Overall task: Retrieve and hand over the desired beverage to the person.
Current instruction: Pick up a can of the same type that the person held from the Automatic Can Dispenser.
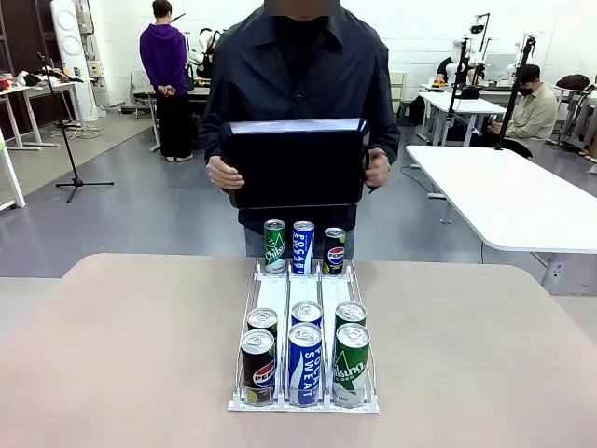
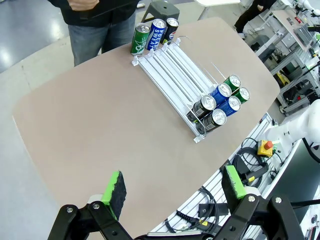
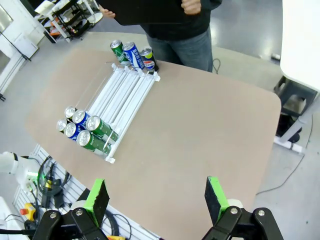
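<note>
The left gripper (image 2: pixel 173 186) and right gripper (image 3: pixel 156 194) both gape empty, well apart from the cans (image 1: pixel 305 359) (nine, six in a white rack (image 1: pixel 275 289)).

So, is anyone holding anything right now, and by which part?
Left gripper and right gripper: jaws open, empty. The person grips a black box by its sides.

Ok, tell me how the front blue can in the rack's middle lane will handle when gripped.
The tall slim blue metal can looks glossy, so it may slip under a light pincer squeeze. Its top seems sealed: probably full, fairly heavy. Narrow and upright, it could tip if pushed high, though the white wire rack might steady it.
</note>
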You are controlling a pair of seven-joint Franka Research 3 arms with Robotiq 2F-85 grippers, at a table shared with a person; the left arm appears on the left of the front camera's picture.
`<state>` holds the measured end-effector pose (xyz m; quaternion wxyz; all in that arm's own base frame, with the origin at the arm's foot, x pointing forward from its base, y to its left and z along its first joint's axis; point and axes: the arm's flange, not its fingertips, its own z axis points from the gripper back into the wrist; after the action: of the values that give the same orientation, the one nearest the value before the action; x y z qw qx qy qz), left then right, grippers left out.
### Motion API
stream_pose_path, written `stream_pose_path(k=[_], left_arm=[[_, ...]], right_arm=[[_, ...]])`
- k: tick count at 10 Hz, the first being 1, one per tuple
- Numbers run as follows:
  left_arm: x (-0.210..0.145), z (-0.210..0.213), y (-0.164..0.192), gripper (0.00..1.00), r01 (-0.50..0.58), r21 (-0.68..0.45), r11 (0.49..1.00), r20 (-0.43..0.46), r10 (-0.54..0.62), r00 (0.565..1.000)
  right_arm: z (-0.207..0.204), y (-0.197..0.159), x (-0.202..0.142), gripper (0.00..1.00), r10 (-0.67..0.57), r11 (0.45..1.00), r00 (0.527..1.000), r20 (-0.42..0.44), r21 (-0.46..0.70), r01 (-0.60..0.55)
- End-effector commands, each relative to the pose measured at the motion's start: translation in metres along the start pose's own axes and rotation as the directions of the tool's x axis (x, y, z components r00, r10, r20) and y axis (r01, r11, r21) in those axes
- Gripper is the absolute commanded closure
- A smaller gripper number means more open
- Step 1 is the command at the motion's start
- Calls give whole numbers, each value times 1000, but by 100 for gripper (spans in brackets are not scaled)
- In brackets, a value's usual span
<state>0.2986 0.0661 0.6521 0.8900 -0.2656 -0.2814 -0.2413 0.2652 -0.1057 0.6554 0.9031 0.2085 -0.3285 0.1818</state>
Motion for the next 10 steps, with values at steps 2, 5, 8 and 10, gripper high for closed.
stream_pose_path(k=[2, 5, 8, 10], left_arm=[[1, 2, 1, 0, 15, -20, 1000, 6, -15, 1000], [1, 2, 1, 0, 15, -20, 1000, 6, -15, 1000], [1, 2, 1, 0, 15, -20, 1000, 6, -15, 1000], [1, 2, 1, 0, 15, -20, 1000, 6, -15, 1000]], right_arm=[[-1, 1, 0, 0, 10, 1000, 1000, 7, 25, -10], [-1, 1, 0, 0, 10, 1000, 1000, 7, 25, -10], [-1, 1, 0, 0, 10, 1000, 1000, 7, 25, -10], [-1, 1, 0, 0, 10, 1000, 1000, 7, 25, -10]])
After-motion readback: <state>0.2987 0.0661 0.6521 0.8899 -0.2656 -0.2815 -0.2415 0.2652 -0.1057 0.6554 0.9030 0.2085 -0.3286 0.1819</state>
